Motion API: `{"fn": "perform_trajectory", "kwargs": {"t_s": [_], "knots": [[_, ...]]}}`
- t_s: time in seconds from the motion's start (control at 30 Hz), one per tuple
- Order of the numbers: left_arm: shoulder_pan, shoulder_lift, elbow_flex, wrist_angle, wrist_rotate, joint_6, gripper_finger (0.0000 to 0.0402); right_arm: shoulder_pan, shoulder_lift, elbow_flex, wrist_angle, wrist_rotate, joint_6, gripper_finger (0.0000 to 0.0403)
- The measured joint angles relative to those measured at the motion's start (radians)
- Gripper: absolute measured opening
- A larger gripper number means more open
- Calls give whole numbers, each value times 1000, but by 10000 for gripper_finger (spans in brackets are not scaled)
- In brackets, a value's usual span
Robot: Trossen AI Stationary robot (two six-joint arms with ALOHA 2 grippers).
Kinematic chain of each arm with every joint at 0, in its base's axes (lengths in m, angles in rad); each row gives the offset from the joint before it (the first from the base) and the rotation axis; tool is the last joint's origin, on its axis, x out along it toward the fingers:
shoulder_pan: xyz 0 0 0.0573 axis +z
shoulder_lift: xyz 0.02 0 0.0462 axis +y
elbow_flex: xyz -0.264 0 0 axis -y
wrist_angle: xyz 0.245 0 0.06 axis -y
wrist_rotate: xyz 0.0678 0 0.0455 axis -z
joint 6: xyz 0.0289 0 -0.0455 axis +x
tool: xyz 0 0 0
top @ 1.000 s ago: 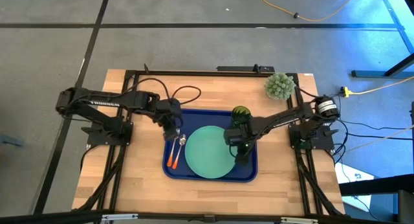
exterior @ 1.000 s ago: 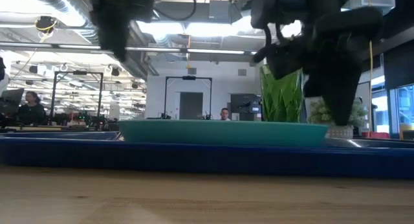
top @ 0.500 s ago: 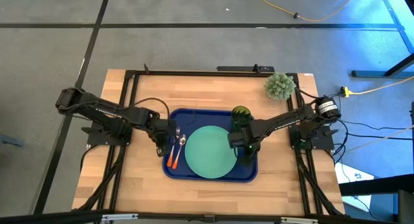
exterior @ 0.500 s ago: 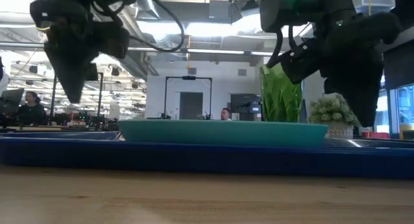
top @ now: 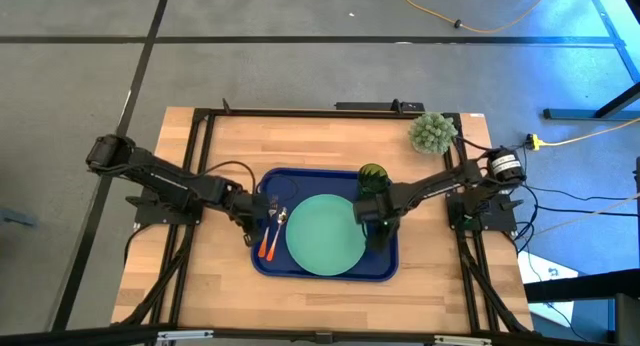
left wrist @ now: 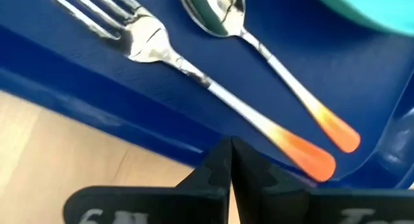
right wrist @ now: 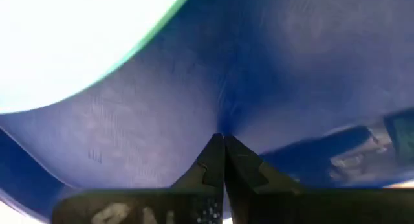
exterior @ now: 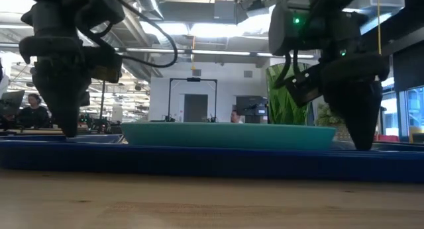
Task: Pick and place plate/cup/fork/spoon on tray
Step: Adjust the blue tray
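Left arm extends from the table's left side toward the centre, wrist angled down; its gripper (left wrist: 231, 160) is low, fingers pressed together. Right arm reaches in from the right — its gripper (right wrist: 224, 156) likewise points down, fingertips meeting at a closed tip.

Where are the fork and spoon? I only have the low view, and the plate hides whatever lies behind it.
Observer: Both lie in the tray, left of the plate. The fork is nearer the rim, with the spoon beside it.
Operator: What are the left jaws holding?
Observer: Nothing. They are shut and empty, over the tray's left rim by the fork's orange handle.
Operator: And where is the cup?
Observer: The cup stands in the tray's far right corner, just beyond the plate.
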Motion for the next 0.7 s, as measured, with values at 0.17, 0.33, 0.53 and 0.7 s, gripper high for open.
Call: {"fn": "perform_trajectory", "kwargs": {"t_s": [0.17, 0.33, 0.53, 0.7], "knots": [[-1, 0, -27, 51, 0, -21, 0, -13, 0, -28, 56, -7, 0, 3], [0, -1, -45, 54, -5, -22, 0, -27, -2, -35, 61, -7, -7, 3], [0, -1, -69, 88, -9, -43, 0, -48, -2, -36, 87, 15, -26, 3], [0, 0, -79, 106, -7, -49, 0, -59, -2, -35, 89, 40, -33, 3]]}}
